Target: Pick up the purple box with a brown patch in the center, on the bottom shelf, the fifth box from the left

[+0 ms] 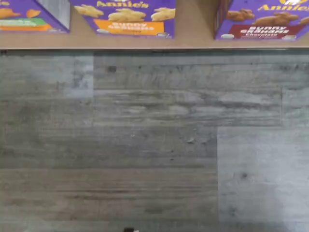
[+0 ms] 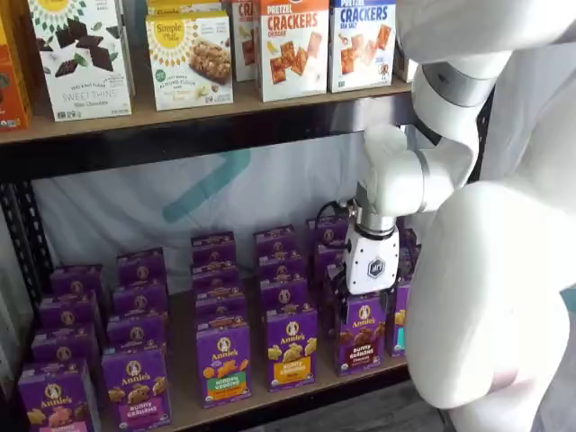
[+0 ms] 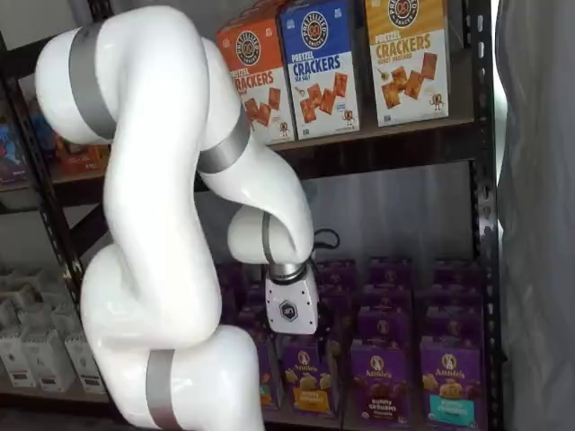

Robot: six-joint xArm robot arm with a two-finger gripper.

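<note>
Shelf views show our white gripper (image 2: 354, 304), fingers spread and holding nothing, in front of the shelf that holds the small purple Annie's carton with brown bunnies (image 2: 361, 333); its yellow-banded neighbour (image 2: 291, 346) at nine o'clock risks being clipped.

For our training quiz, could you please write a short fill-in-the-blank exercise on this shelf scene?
1. The gripper hangs in front of the shelf that holds the front purple box whose snacks are dark ____.
2. That box stands on the ____ shelf.
3. The box beside it has a ____ band.
4. The boxes on the upper shelf read "PRETZEL ____".

Missing: brown; bottom; yellow; CRACKERS
</note>
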